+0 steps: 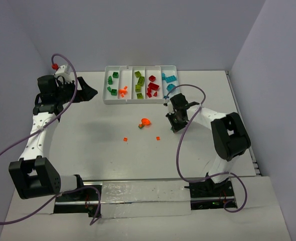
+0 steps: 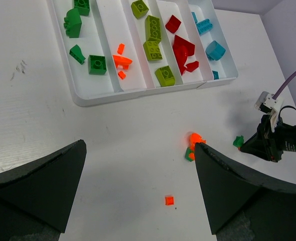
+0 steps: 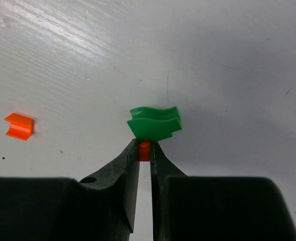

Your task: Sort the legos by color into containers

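Note:
My right gripper (image 3: 144, 146) is shut on a small orange lego bit (image 3: 144, 150) that has a green wavy lego (image 3: 154, 123) stuck to its far end, low over the table. The top view shows this gripper (image 1: 175, 125) right of centre, in front of the white tray (image 1: 140, 102). The tray's containers hold dark green (image 2: 97, 64), orange (image 2: 122, 61), lime (image 2: 153, 49), red (image 2: 182, 47) and teal (image 2: 215, 50) legos. My left gripper (image 1: 88, 92) stands open and empty, left of the tray. An orange and green stack (image 1: 145, 122) lies mid-table.
Two tiny orange bits (image 1: 125, 139) (image 1: 158, 138) lie loose in front of the stack. One orange clip (image 3: 19, 125) rests left of my right fingers. The table's walls close in at the back and right.

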